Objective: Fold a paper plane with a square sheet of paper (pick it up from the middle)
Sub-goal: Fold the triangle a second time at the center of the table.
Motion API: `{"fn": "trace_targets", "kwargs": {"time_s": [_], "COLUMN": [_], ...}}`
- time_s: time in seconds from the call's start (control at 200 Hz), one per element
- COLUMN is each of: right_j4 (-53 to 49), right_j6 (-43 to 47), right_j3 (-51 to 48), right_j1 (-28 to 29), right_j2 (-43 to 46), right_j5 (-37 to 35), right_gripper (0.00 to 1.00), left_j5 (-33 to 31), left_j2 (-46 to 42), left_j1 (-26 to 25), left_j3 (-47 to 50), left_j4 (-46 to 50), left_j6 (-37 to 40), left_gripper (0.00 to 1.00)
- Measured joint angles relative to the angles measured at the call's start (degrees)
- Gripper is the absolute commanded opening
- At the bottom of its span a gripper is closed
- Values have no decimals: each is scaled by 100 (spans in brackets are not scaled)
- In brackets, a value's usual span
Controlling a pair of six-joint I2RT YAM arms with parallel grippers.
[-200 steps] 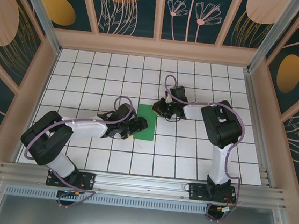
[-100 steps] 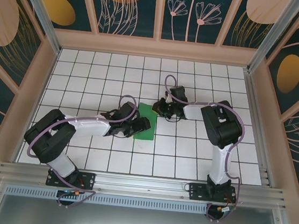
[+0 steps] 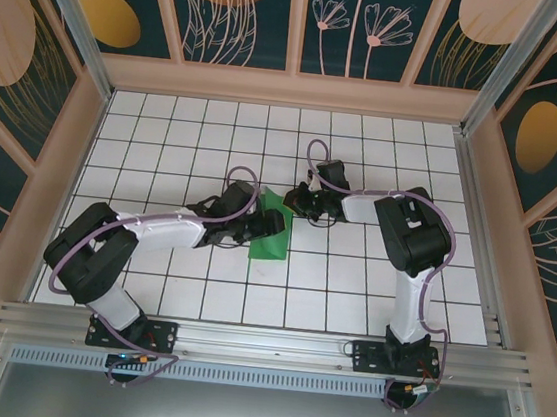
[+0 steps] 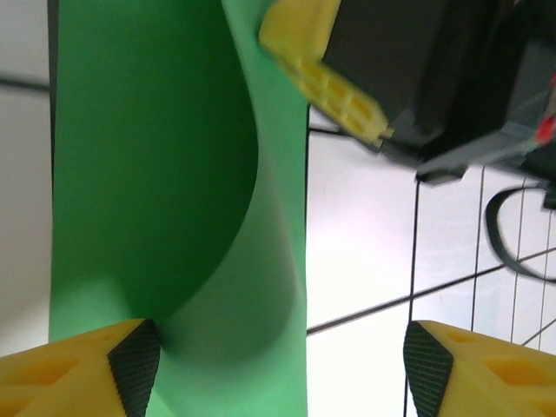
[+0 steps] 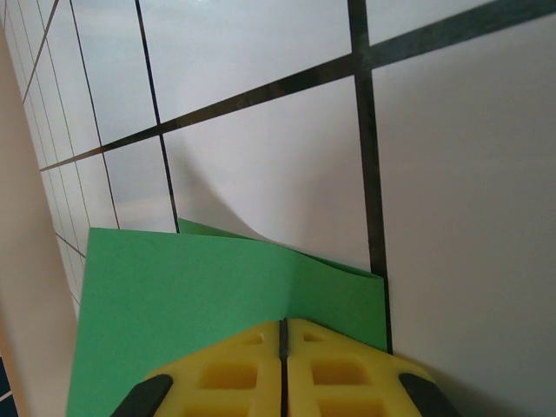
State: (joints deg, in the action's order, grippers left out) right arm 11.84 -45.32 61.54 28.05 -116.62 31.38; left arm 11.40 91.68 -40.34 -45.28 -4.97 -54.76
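Just one green sheet of paper (image 3: 269, 230) lay on the counter (image 3: 167, 125); left jaws sat released, right jaws clenched atop it.

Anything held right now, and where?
Nothing clamped. Right gripper, shut, pins the square sheet of paper near its far corner; left gripper is open around the lifted edge.

A counter (image 3: 167, 125) of white tiles with dark grid lines is closed in by a light wooden frame (image 3: 292, 89) holding dark teal wall panels (image 3: 327, 48) with pale flowers and orange rounds, and a metal rail (image 3: 263, 343) runs along its near edge.
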Motion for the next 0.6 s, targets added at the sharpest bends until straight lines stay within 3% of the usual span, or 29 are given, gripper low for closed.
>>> {"fn": "trace_targets", "kwargs": {"time_s": [0.14, 0.23, 0.31, 0.445, 0.6], "right_j4": [0, 0, 0, -2, -227], "right_j6": [0, -2, 0, 68, 315], "right_j3": [0, 0, 0, 0, 0], "right_j1": [0, 0, 0, 0, -68], "right_j2": [0, 0, 0, 9, 101], "right_j5": [0, 0, 0, 20, 68], "right_gripper": [10, 10, 9, 9, 8], "left_j5": [17, 42, 153, 304, 317], "left_j2": [153, 295, 378, 396, 396], "left_j1": [199, 221, 221, 221, 221], "left_j3": [-50, -72, -72, -17, 186], "left_j4": [-299, -409, -472, -654, -706], "left_j6": [398, 612, 730, 748, 614], "left_gripper": [82, 78, 73, 54, 44]}}
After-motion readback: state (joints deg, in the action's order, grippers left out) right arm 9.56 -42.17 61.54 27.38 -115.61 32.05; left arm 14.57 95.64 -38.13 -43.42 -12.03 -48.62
